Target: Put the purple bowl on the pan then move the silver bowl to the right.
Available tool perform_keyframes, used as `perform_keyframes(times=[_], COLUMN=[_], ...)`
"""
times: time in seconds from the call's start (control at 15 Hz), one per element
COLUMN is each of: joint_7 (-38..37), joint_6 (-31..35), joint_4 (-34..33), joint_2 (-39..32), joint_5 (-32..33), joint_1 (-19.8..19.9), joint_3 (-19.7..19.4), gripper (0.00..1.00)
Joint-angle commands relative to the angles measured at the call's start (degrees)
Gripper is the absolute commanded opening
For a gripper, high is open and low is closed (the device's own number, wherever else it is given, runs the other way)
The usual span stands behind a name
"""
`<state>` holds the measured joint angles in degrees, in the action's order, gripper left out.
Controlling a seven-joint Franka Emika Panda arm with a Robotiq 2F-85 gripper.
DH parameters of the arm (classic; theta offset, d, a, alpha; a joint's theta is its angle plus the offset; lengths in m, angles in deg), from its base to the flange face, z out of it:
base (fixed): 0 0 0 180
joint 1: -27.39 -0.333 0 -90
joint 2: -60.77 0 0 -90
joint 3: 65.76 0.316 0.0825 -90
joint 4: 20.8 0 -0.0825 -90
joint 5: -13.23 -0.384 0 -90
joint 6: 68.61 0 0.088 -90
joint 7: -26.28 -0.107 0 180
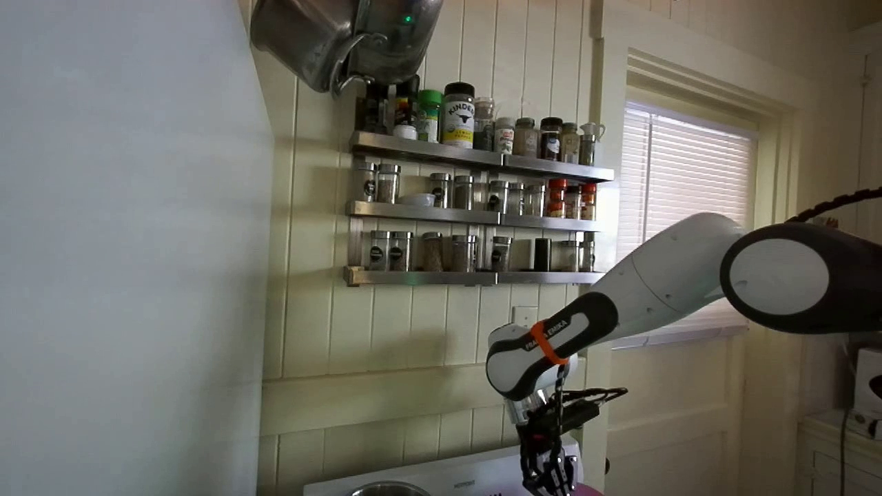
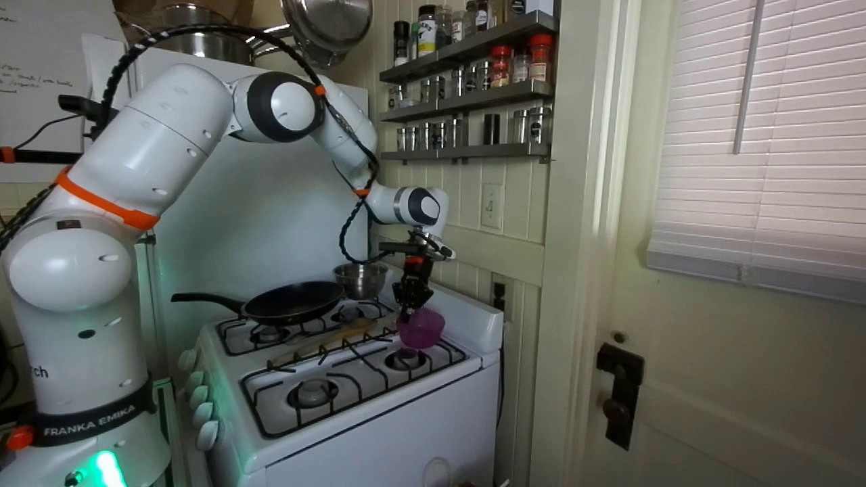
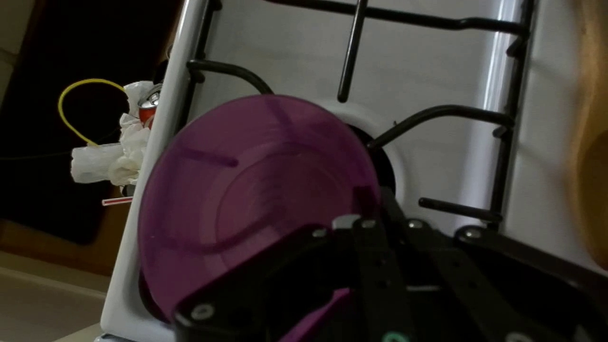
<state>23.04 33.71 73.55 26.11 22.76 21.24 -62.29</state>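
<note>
The translucent purple bowl [image 2: 423,331] is over the rear burner on the near side of the stove in an exterior view. It also fills the left middle of the wrist view [image 3: 266,156]. My gripper [image 3: 377,202] is shut on its rim, one finger inside and one outside. The gripper also shows in both exterior views [image 2: 407,314] [image 1: 548,482]. I cannot tell whether the bowl touches the grate. The black pan [image 2: 294,303] is on the far-side front burner, handle toward the robot. The silver bowl [image 2: 362,281] stands behind the pan; only its rim shows in an exterior view [image 1: 389,489].
A wooden utensil [image 2: 325,341] lies along the middle of the stove [image 2: 379,412] between the grates. It also shows in the wrist view [image 3: 591,142]. The stove's back panel [image 2: 467,318] rises close behind the gripper. Spice shelves [image 1: 427,277] and hanging pots [image 1: 303,41] are above.
</note>
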Motion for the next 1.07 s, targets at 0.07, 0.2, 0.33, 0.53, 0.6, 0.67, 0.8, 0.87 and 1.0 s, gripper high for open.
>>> perform_keyframes(times=[0.07, 0.2, 0.33, 0.53, 0.6, 0.67, 0.8, 0.87, 1.0], joint_7=[-2.07, -2.84, -1.49, 0.04, 0.15, -0.2, -3.06, -3.55, -4.37], joint_6=[-3.86, -5.31, -6.45, -5.68, -4.72, -4.86, -2.64, -2.02, -0.45], joint_4=[-0.63, 0.5, 3.21, 10.11, 13.01, 15.51, 21.78, 24.69, 28.88], joint_2=[0.84, 2.39, 5.34, 11.87, 14.05, 16.42, 21.6, 24.26, 27.82], joint_5=[0.99, 2.23, 4.15, 7.22, 8.42, 9.06, 10.19, 9.96, 9.72], joint_1=[-2.53, -4.48, -6.64, -9.36, -10.25, -10.98, -12.11, -12.49, -13.23], joint_3=[-0.45, 0.1, 1.39, 3.76, 4.63, 5.55, 7.2, 8.29, 10.3], gripper=[0.01, 0.01, 0.01, 0.01, 0.01, 0.01, 0.01, 0.01, 0.01])
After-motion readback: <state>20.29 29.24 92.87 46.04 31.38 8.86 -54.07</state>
